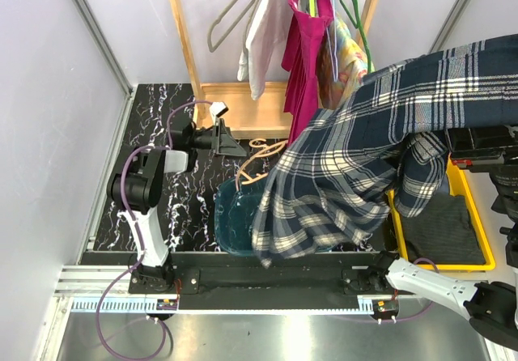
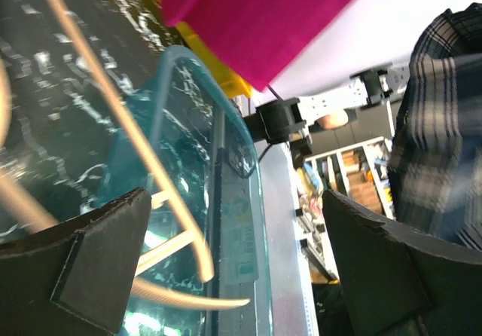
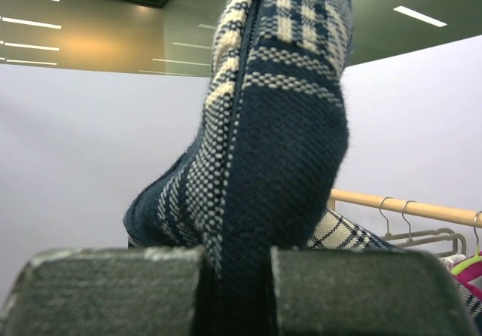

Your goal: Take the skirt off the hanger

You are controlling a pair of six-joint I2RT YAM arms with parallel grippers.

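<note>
Skirt [image 1: 364,150] in right gripper [image 3: 237,279], stretched diagonally, free end lower-left

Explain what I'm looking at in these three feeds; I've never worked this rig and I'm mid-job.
Two robot arms are bolted at the near edge of a black marbled table. The overhead view looks down from behind them. The other two views come from a camera on each wrist, so the dark blocks at the bottom of those are that arm's own fingers. The right gripper is shut on the plaid skirt, holding it up above the table. The left gripper is open and holds nothing. Past it you see the wooden hanger lying over a teal bin. A yellow tray with dark cloth sits on the right, and a clothes rack stands at the back.
</note>
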